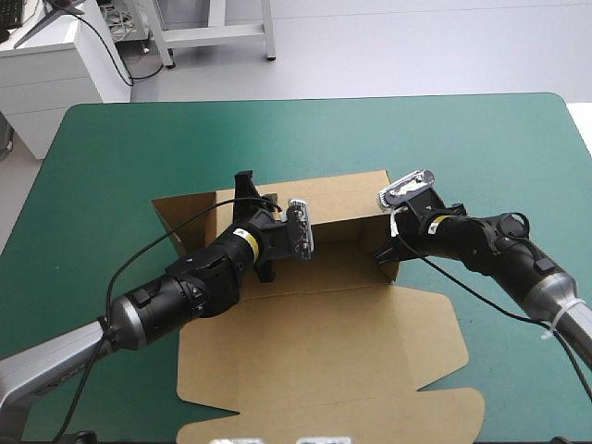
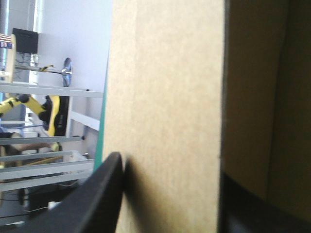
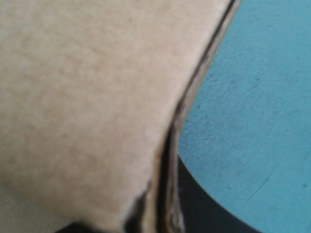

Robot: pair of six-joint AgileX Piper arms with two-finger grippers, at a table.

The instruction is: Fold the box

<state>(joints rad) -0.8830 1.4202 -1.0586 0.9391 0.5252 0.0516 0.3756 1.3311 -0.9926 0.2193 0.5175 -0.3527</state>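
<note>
Box (image 1: 344,270) is sitting in the middle of the tabletop (image 1: 111,157), back wall (image 1: 347,205) standing, lid (image 1: 324,347) lying flat nearside. Left jaws are half open around the back wall, right jaws pinching the right one. Board's looking light and stiff, probably bending only at creases — I'm thinking top edges are the spots to grip.

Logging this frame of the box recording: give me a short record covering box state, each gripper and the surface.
box state: box partly formed; far wall upright, lid panel flat toward the table's near edge
left gripper: jaws half open around the box's far wall, board between them
right gripper: jaws pinching the right side wall at its far corner
surface: table, teal-green cover
task status: unfinished; tray open
</note>
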